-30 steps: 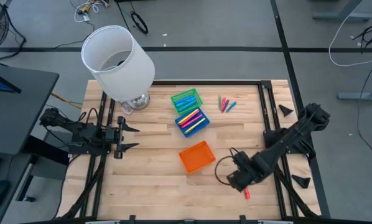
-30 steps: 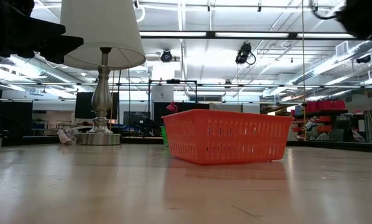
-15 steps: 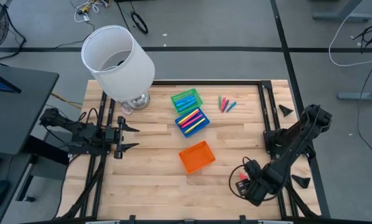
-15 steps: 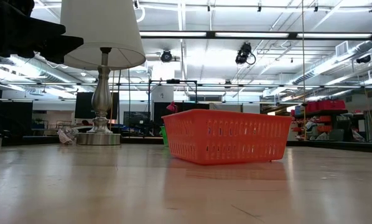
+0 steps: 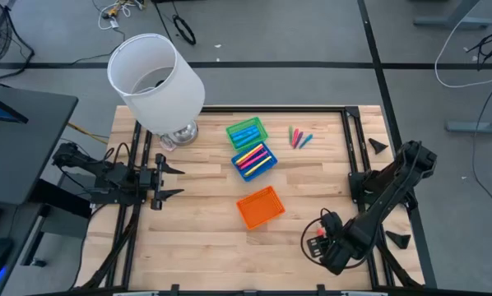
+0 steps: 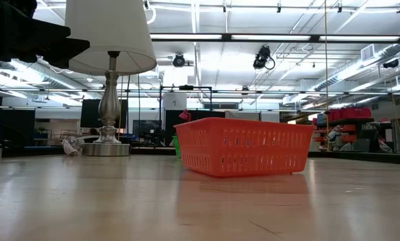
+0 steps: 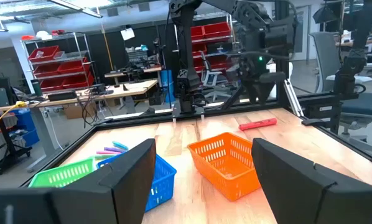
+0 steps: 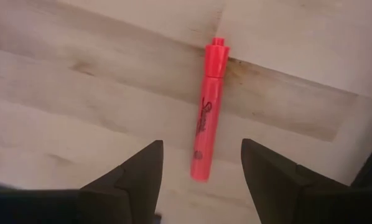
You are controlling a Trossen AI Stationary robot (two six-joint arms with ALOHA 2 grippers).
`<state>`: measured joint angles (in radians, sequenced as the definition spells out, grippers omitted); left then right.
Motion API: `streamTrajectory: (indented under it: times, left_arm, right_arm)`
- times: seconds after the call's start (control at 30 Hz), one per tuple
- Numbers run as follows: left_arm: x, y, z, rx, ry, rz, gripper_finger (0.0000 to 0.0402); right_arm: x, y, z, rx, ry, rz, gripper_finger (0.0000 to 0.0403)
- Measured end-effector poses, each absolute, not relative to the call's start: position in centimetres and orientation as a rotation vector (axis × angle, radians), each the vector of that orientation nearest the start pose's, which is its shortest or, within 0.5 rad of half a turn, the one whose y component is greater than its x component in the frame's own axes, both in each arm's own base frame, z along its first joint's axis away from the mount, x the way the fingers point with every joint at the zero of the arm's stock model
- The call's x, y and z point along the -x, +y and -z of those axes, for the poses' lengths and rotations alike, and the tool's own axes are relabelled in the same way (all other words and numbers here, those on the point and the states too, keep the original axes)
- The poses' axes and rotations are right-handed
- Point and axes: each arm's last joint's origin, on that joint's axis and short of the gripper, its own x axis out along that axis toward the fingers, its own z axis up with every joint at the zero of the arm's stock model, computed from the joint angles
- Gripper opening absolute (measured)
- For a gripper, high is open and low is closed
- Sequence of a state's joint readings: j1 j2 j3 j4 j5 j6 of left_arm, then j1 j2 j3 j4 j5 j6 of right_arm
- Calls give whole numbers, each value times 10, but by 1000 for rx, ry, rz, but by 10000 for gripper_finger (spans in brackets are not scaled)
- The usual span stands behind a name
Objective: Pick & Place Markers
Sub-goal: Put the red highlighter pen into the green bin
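The right gripper [image 8: 200, 186] hangs over the table's [image 5: 197, 230] near right corner, well right of and nearer than the orange tray [image 5: 260, 206], fingers spread wide with nothing between them; a red marker [image 8: 207, 135] lies flat on the wood just ahead of the fingertips, in line with the gap, untouched; in the left wrist view the same marker [image 7: 257, 124] lies beyond the orange tray [image 7: 226, 163], under the right arm. The orange tray looks empty from above; just behind it sits the blue tray [image 5: 254, 159] holding several markers in yellow, pink and orange; behind that, touching or almost so, the green tray [image 5: 246, 131] with blue and green ones inside. A few loose markers [image 5: 298, 137] lie on the table to the right of the green tray. The left gripper [image 5: 165, 182] waits well to the left of the orange tray, fingers wide apart and empty; a lamp [image 5: 155, 78] stands behind it, left of the green tray.
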<state>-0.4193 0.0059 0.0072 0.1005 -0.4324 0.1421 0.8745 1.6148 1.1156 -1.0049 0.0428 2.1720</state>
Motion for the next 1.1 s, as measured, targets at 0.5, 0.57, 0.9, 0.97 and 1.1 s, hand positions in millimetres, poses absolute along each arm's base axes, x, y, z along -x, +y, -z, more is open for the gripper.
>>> streamTrajectory:
  times: [0.5, 0.57, 0.9, 0.97, 1.1]
  left_arm:
    - [-91, -27, -175, -100, -91, -19, 273]
    - [-91, -27, -175, -100, -91, -19, 273]
    - [-91, -27, -175, -100, -91, -20, 273]
    - [-91, -27, -175, -100, -91, -19, 273]
    - [-91, -27, -175, -100, -91, -19, 273]
  right_arm:
    - [-191, 229, -169, -986, 1346, 1015, 217]
    - [-192, 231, -165, -985, 1351, 1017, 217]
    - [-199, 239, -147, -983, 1354, 1006, 217]
    - [-199, 239, -144, -977, 1354, 1013, 217]
    - [-200, 240, -140, -972, 1355, 1018, 217]
